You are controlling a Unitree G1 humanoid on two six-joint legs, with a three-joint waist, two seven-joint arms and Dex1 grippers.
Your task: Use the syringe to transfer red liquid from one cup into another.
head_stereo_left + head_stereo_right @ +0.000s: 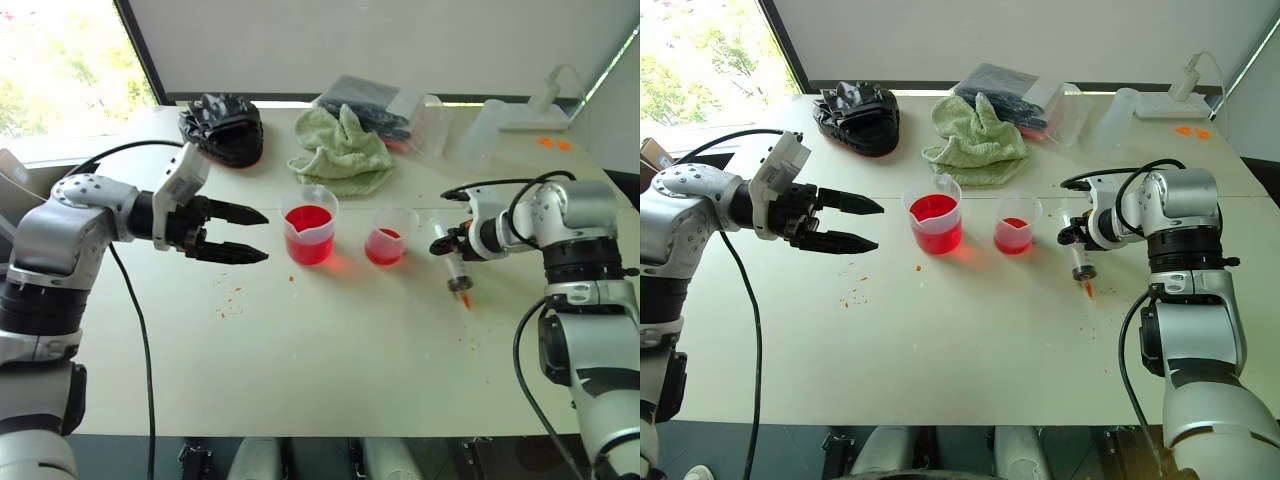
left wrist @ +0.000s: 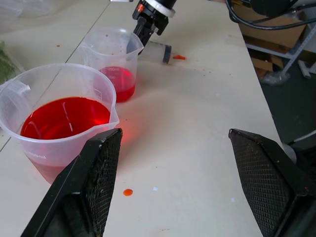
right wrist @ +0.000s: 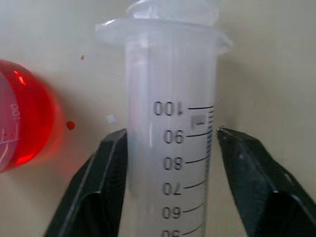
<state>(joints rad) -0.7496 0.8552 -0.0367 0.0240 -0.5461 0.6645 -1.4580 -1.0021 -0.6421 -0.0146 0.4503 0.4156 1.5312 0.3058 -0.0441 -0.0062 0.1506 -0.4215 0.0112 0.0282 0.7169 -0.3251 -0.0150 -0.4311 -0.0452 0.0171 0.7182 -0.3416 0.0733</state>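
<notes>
A large clear cup (image 1: 309, 235), about half full of red liquid, stands mid-table. A smaller cup (image 1: 386, 243) with a little red liquid stands just to its right. The syringe (image 1: 456, 268) lies on the table right of the small cup, with its orange-stained tip towards the front edge. My right gripper (image 1: 447, 240) is down at the syringe's upper end. In the right wrist view its fingers (image 3: 111, 163) sit against both sides of the empty barrel (image 3: 170, 123) near the 90 mark. My left gripper (image 1: 262, 237) hovers open, left of the large cup and pointing at it.
A green cloth (image 1: 343, 150), a black bundle (image 1: 222, 128) and a plastic bag of dark items (image 1: 385, 105) lie along the back. A clear container (image 1: 480, 130) stands back right. Red droplets (image 1: 230, 300) speckle the table under the left gripper.
</notes>
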